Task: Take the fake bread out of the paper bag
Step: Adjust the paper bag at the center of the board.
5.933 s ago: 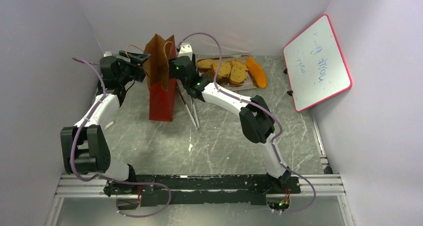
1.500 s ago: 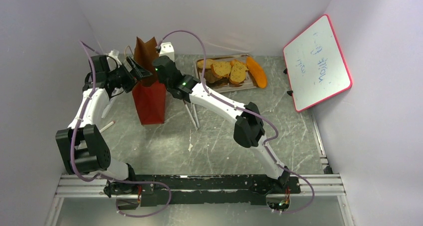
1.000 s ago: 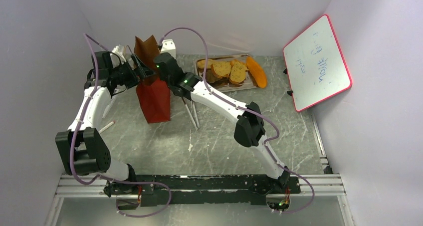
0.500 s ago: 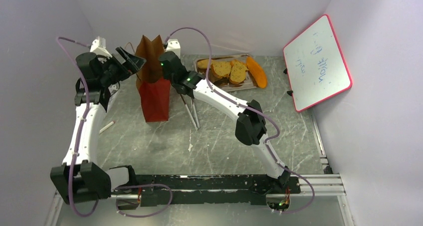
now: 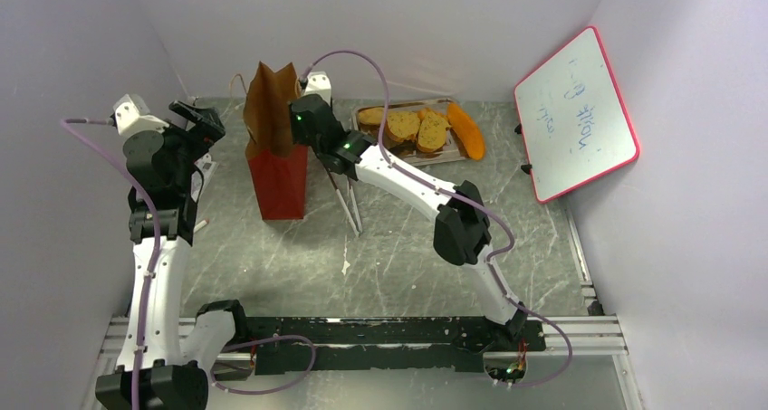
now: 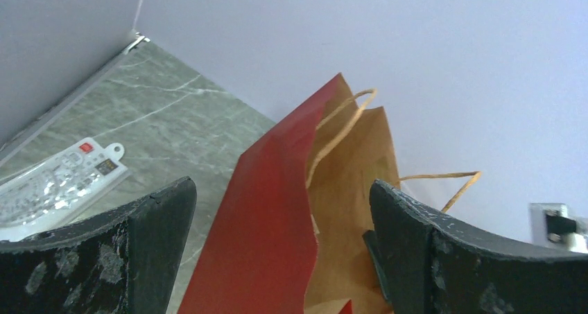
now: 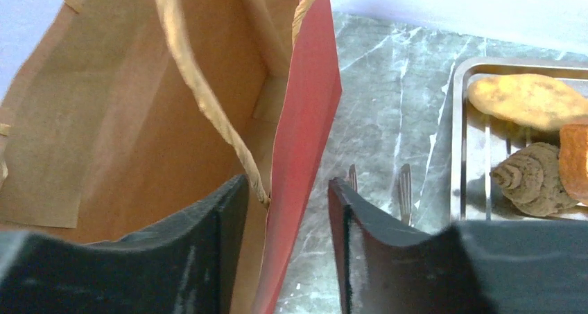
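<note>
The paper bag [image 5: 283, 176] stands upright at the back left, red outside and brown inside. My right gripper [image 5: 305, 120] is at its right rim. In the right wrist view the right gripper [image 7: 288, 184] is open, with one finger inside the bag [image 7: 125, 120] and one outside its red wall. No bread shows inside. My left gripper [image 5: 206, 120] is open and empty, apart from the bag on its right, and the left wrist view [image 6: 281, 189] looks at the bag [image 6: 263, 238]. Fake bread lies on the silver tray [image 5: 453, 155]: toast slices [image 5: 404, 125], an orange crescent [image 5: 466, 131], a tan piece [image 7: 528, 100].
Metal tongs [image 5: 348, 206] lie on the table just right of the bag. A pink-framed whiteboard [image 5: 577, 113] leans at the right wall. A clear plastic packet [image 6: 55, 186] lies by the left wall. A small white stick [image 5: 197, 227] lies left of the bag.
My left arm has drawn back to the left and away from the bag's left rim. The bag, tilted and shifted left a second ago, stands upright again. The right gripper stays at its right rim.
</note>
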Controlling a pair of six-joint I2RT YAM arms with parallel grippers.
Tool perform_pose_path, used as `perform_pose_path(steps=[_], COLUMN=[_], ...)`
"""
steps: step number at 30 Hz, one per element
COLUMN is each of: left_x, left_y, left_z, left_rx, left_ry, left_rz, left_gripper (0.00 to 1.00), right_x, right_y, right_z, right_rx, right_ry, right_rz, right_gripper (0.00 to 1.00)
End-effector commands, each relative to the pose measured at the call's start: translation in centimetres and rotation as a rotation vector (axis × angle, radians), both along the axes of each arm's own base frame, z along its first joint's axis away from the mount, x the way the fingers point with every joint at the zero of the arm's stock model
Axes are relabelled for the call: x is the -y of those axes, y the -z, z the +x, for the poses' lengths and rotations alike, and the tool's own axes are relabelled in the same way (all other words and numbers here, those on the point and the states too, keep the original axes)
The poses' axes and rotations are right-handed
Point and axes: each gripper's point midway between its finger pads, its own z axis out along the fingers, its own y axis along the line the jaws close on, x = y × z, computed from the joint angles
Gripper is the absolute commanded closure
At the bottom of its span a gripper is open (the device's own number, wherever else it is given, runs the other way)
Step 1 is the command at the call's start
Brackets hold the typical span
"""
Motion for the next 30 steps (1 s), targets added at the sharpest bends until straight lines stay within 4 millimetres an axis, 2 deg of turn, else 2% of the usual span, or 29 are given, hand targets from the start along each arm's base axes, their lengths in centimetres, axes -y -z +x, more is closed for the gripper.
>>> perform_pose_path(steps=[1, 8, 20, 24, 25, 26, 27, 30], left_x=[-1.6, -2.2, -3.5, -4.3, -4.5, -4.6, -4.7, -4.9], left_y=[0.6, 0.8, 1.2, 1.4, 1.4, 1.5, 1.6, 1.9], left_z=[0.1, -0.4, -1.4, -1.9, -2.0, -2.0, -2.0, -2.2], left_rx=[-0.004, 0.0, -0.01, -0.02, -0.024, -0.027, -0.032, -0.036], left_ry=[-0.085, -0.122, -0.21, -0.259, -0.268, -0.274, -0.279, -0.295], left_rz=[0.01, -0.005, -0.026, -0.023, -0.021, -0.019, -0.017, -0.011], left_gripper=[0.01, 0.01, 0.01, 0.01, 0.01, 0.01, 0.01, 0.01], right_x=[0.4, 0.4, 0.6, 2.1, 2.9, 3.5, 4.4, 6.4], right_y=[-4.3, -6.3, -8.4, -9.2, -10.1, -10.0, -10.9, -12.0], right_z=[-0.2, -1.0, -2.7, -3.8, -4.2, -4.5, -4.9, -5.7], right_rx=[0.062, 0.091, 0.133, 0.157, 0.173, 0.176, 0.193, 0.219], right_ry=[-0.004, -0.012, -0.023, -0.007, -0.001, 0.005, 0.017, 0.038], right_rz=[0.055, 0.071, 0.052, 0.041, 0.044, 0.033, 0.041, 0.036], right_gripper=[0.45, 0.41, 0.35, 0.34, 0.24, 0.22, 0.21, 0.21])
